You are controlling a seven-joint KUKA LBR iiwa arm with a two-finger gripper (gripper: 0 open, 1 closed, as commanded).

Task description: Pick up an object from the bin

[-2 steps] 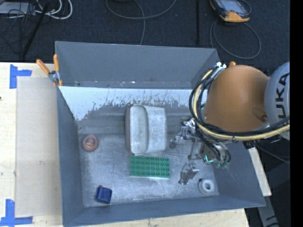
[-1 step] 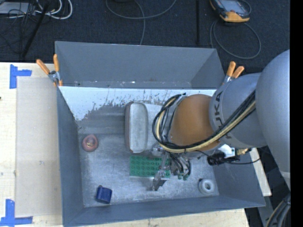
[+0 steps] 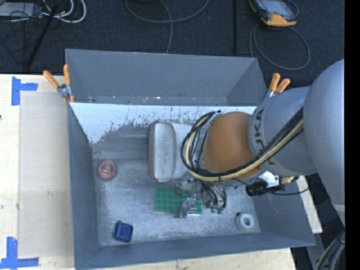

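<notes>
Jaws, gap unclear, hang over one green plate [image 3: 167,199]; one blue cube [image 3: 123,230] lies apart.

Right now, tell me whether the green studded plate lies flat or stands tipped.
Flat. The green plate lies studs up on the bin floor; its right end is hidden under the gripper.

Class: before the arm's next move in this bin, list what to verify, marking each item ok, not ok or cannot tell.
1. The pincer is over the green studded plate, at its right edge: ok.
2. Plate flat on the bin floor: ok.
3. Plate gripped by pincer: cannot tell.
4. Well away from pincer are grey ring, blue block, pink disc: ok.
5. Gap between plate and grey oblong block: cannot tell.
</notes>
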